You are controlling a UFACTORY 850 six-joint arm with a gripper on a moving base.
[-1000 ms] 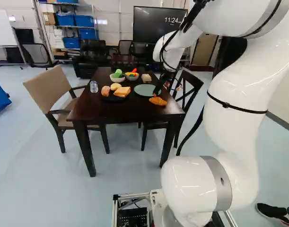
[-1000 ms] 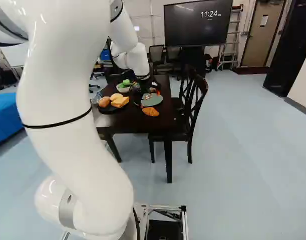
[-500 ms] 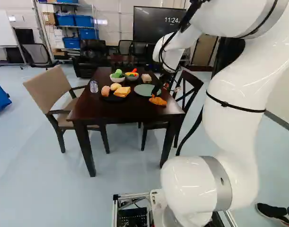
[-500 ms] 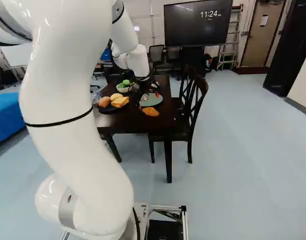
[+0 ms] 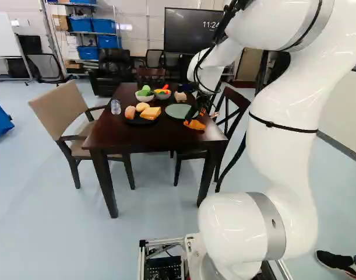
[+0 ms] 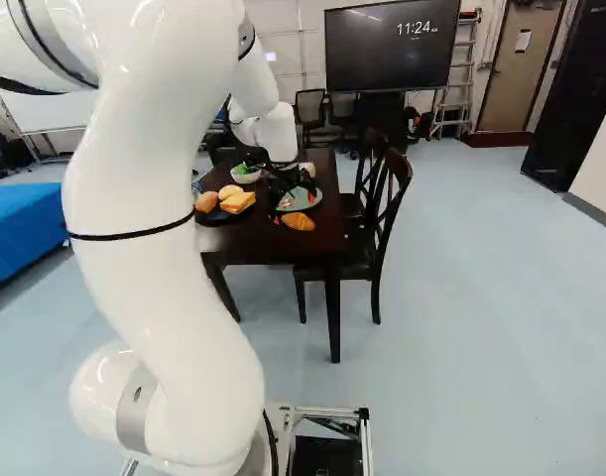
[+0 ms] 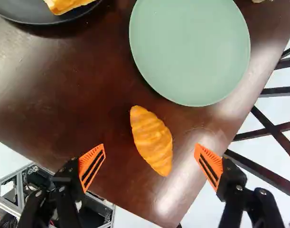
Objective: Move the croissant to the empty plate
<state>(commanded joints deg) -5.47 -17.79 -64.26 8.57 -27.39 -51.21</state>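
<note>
Arm (image 5: 282,151) shifted, jaws spread wide, open gaps flanking the croissant (image 7: 152,140) near the table's edge (image 7: 121,198).

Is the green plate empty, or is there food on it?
Empty: the wrist view shows only bare surface on the green plate; the croissant lies apart from it on the table.

A dark wooden dining table (image 5: 128,137) stands on a pale blue, glossy floor (image 6: 481,317), with 1 beige upholstered armchair (image 5: 60,108) on one side and 2 dark cross-back chairs (image 6: 337,272) on the opposite side. Behind, against white walls, are a black flat-screen display (image 6: 392,48), metal shelving (image 5: 90,33) with blue bins (image 5: 81,24), a stepladder (image 6: 453,107) and a brown door (image 6: 519,79).
</note>
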